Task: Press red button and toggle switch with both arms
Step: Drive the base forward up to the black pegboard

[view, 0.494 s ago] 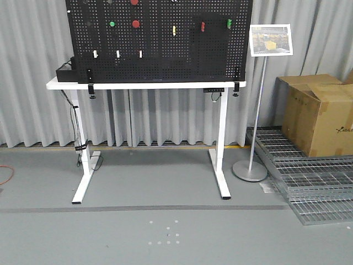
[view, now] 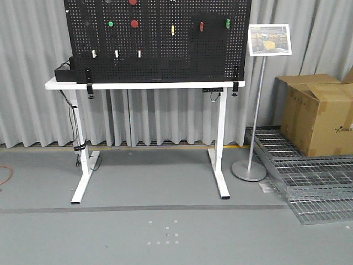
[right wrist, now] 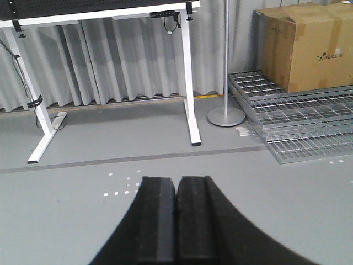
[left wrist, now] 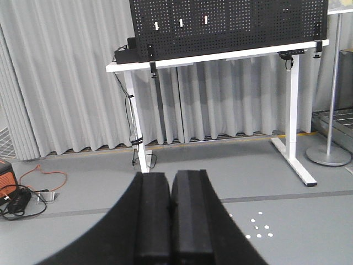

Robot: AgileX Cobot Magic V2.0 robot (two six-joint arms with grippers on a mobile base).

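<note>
A black pegboard (view: 160,49) stands on a white table (view: 138,85) across the room. A round red button (view: 134,24) sits on the board next to a small green button (view: 111,24). A second red button (view: 133,1) is cut off by the top edge. Three white toggle switches (view: 116,53) sit in a row lower left and also show in the left wrist view (left wrist: 181,22). Yellow (view: 172,30), red (view: 201,26) and green (view: 228,23) switches sit further right. My left gripper (left wrist: 171,176) and right gripper (right wrist: 176,179) are both shut and empty, low over the floor, far from the board.
A sign stand (view: 249,170) stands right of the table, with cardboard boxes (view: 320,113) and metal grates (view: 314,187) beyond it. An orange cable and a black device (left wrist: 16,199) lie on the floor at left. Grey curtains hang behind the table.
The whole front view has shifted a few pixels left. Nothing on the board has changed.
</note>
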